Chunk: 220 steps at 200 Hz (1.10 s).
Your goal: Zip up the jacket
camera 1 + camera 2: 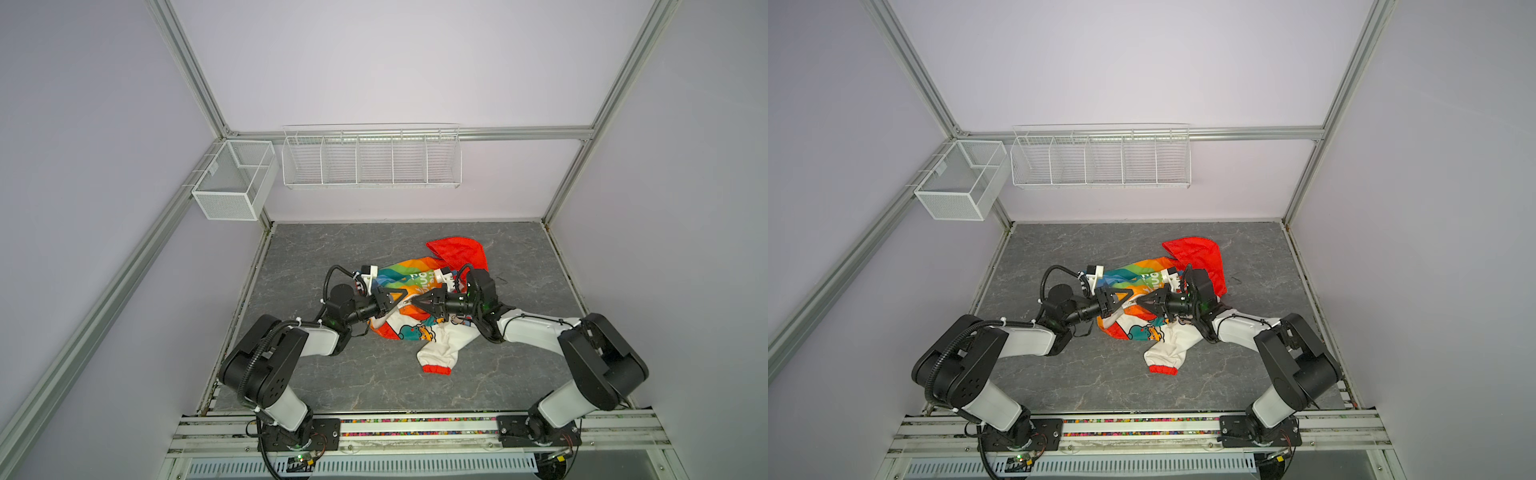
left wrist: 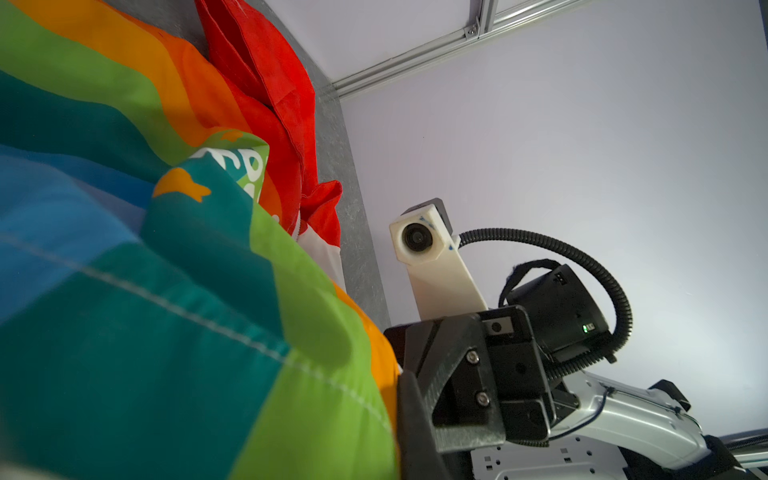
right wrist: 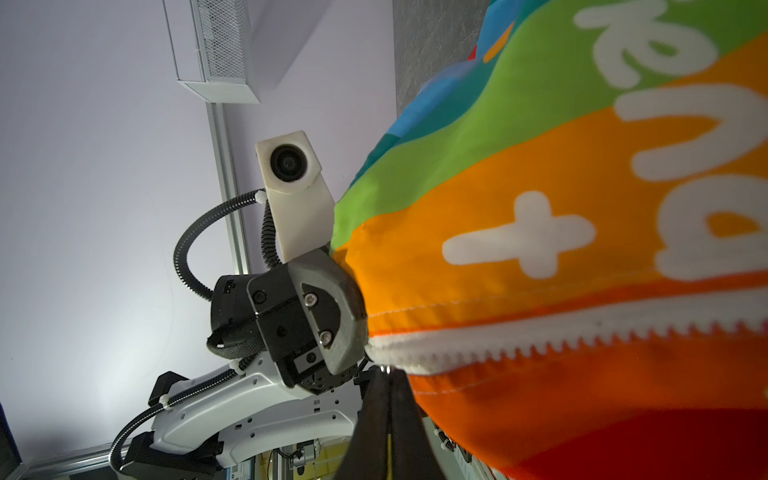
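Jacket in mid-tabletop, pinched from both sides.
My left fingers are closed on the zipper end to keep it tight; my right fingers are closed just beside it, ready to pull.

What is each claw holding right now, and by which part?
Both claws grip the jacket at its white zipper: left claw on the zipper's end, right claw shut just beside it.

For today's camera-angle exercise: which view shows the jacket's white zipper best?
The right wrist view: the zipper runs close and sharp, teeth visible. Both top views show only a tiny white sliver between the left hand and right hand. The left wrist view shows the striped jacket, no clear zipper.
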### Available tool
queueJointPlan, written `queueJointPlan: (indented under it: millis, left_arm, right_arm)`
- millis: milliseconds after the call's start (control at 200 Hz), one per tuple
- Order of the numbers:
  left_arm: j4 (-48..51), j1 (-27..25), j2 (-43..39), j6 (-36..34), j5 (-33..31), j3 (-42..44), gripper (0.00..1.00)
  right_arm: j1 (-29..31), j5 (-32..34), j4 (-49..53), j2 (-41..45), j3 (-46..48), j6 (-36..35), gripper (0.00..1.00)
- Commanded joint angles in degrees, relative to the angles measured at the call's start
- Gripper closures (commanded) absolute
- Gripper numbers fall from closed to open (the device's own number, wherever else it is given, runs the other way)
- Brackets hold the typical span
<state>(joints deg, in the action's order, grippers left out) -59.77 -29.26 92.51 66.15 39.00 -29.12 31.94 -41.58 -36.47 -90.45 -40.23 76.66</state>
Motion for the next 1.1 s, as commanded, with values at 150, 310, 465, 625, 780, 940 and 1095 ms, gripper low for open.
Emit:
queueJointPlan:
  millis: [150, 310, 465, 625, 780, 940, 1095]
  left_arm:
    - [-4.84, 0.15, -1.85, 2.23, -4.77, 1.61, 1.00]
    - [-3.43, 0.14, -2.70, 1.72, -5.19, 1.88, 1.00]
    - [-2.26, 0.15, -2.67, 1.65, -5.21, 2.05, 1.00]
    - [-0.62, 0.14, -3.14, 1.35, -4.81, 2.31, 1.00]
    - [1.50, 0.16, -4.77, 0.29, -4.64, 2.53, 1.00]
    - [2.51, 0.16, -5.59, -0.20, -3.45, 1.93, 1.00]
    - [2.22, 0.14, -5.21, 0.10, -2.45, 1.26, 1.00]
  right_arm:
    - [1.87, 1.41, -1.67, -0.46, -0.32, 0.95, 0.91]
    - [2.24, 2.06, -2.92, -0.51, -0.11, 1.50, 0.93]
    - [2.30, 2.75, -1.23, 0.48, -0.61, 0.32, 0.93]
    - [2.33, 4.53, 7.03, 2.58, -2.42, -4.51, 0.93]
    - [2.28, 5.54, 11.48, 3.62, -3.81, -7.05, 0.93]
    - [2.16, 5.34, 10.18, 2.71, -3.87, -6.55, 0.85]
    - [1.94, 4.96, 6.65, 0.59, -3.55, -5.21, 0.68]
